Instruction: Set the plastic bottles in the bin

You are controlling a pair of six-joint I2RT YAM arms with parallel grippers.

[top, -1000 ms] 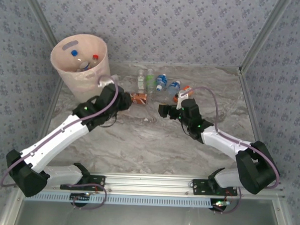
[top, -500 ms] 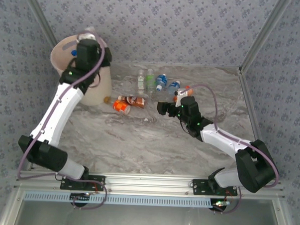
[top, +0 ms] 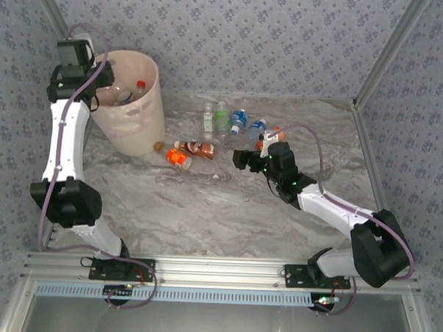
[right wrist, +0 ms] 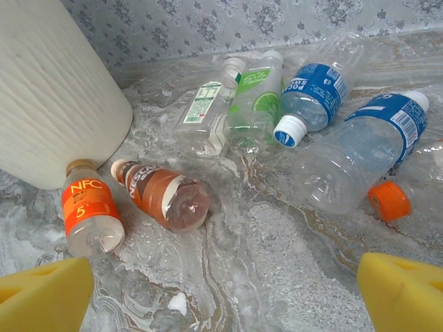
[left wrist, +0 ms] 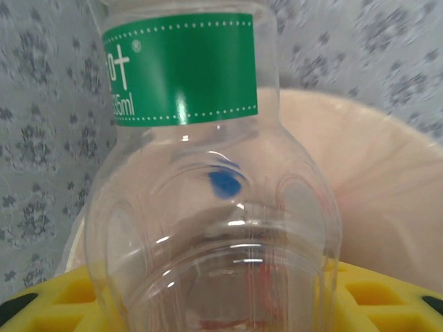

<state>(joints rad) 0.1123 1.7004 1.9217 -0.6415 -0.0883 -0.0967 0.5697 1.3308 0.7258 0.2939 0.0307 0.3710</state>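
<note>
Holding a green-label bottle (left wrist: 201, 173) by its lower body, the left gripper (left wrist: 221, 304) is clamped on it at the bin (left wrist: 374, 173) rim. It looks empty, light, thin-walled and slick, so a mid-body grip suits. The right gripper (right wrist: 225, 290) gapes over the other bottles (right wrist: 166, 197) lying on the table (right wrist: 277, 270). A second ago the left gripper was lower, over the table; the right has barely moved.

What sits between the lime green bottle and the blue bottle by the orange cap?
Another blue-label bottle, between the green bottle and that blue bottle, in the right wrist view.
</note>
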